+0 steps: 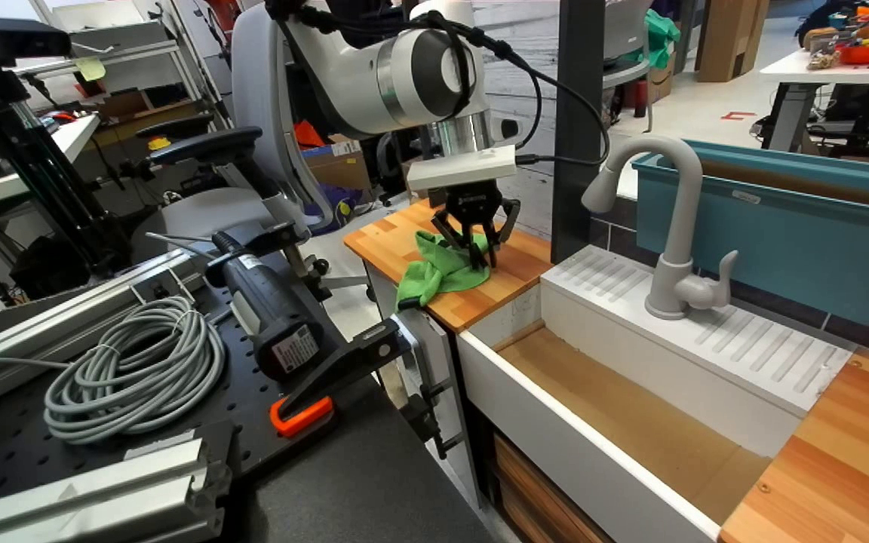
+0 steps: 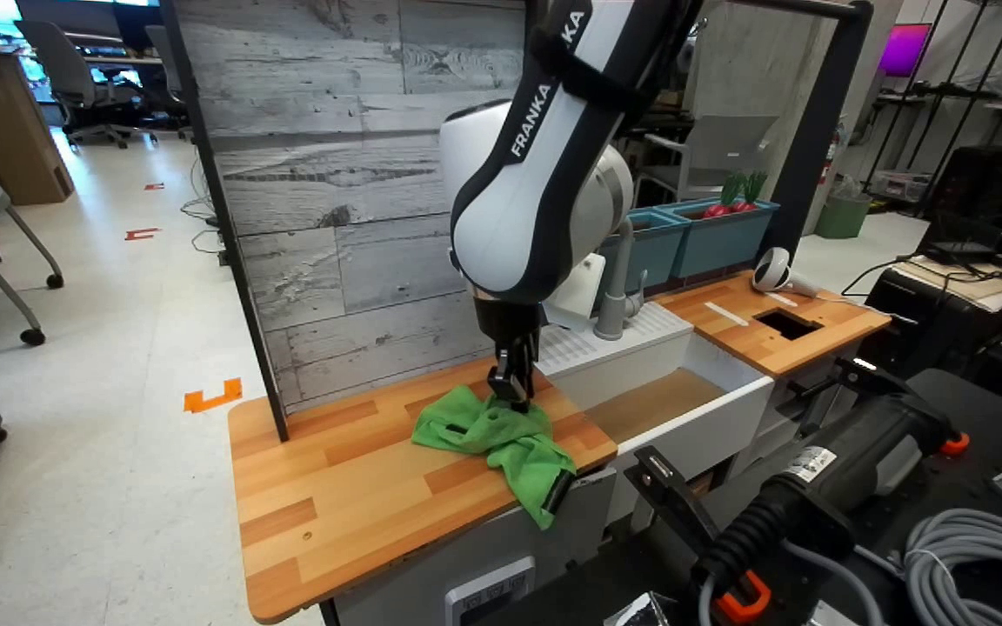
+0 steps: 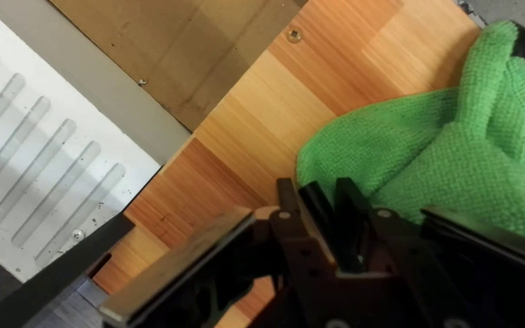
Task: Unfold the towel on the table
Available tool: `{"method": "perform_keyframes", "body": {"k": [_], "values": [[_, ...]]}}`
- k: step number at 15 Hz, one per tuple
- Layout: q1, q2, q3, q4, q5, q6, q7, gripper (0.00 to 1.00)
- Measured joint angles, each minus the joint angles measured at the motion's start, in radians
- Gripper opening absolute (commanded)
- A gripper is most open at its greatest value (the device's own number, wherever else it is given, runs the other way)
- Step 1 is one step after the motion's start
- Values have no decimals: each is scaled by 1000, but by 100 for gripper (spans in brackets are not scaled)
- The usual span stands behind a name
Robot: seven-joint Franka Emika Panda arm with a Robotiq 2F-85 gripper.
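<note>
The green towel (image 2: 501, 432) is lying crumpled on the wooden tabletop (image 2: 353, 469), left of the sink (image 1: 555, 437) in both exterior views, its near end drooping over the near edge. The fingers (image 1: 474, 255) are pointing down at the towel's right side, standing close together with a slim gap showing between them in an exterior view. Are they pinching cloth? I cannot tell: in the wrist view a dark sliver (image 3: 316, 197) is sitting between them (label or part of the fingers, the blur isn't saying), right beside the towel's rounded edge.

Getting hold of that edge is looking like the step in hand, with the spreading-out not yet done. The next move is calling, I'd judge, for a firm bite on the top layer alone, then a low lift and a drag away from the folds, probably leftward, where the tabletop is running on.

Now the views are trading secrets! The wrist view is bringing out a crease (image 3: 408, 160) that the exterior views aren't resolving. An exterior view is showing a second black strip (image 2: 456, 429) on the towel's left part, besides the end strip (image 2: 559, 491) at the overhang, that I'm not picking out elsewhere.
</note>
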Motion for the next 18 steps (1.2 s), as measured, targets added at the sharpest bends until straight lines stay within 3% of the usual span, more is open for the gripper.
{"method": "perform_keyframes", "body": {"k": [11, 18], "values": [[0, 5, -3, -7, 0, 12, 22, 1], [-3, -191, -12, -253, 0, 154, 73, 1]]}}
